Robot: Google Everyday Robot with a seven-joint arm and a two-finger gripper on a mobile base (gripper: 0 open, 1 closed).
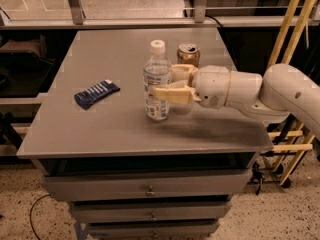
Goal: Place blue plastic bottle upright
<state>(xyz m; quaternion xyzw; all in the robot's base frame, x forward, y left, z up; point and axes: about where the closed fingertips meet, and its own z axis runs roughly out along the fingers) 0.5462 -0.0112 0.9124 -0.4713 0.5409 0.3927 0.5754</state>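
Note:
The blue plastic bottle (156,64), clear with a white cap and a pale label, stands upright on the grey table (100,129) near its middle. My gripper (163,81) reaches in from the right at label height. It is shut on the bottle, with one tan finger (170,94) across its front and the other behind it. The bottle's base looks to be resting on the tabletop.
A tan drink can (188,55) stands just behind my gripper's wrist. A flat dark blue wrapped bar (96,93) lies to the left. Drawers (150,189) sit below the table's front edge. Yellow ladder rails (292,29) stand at the right.

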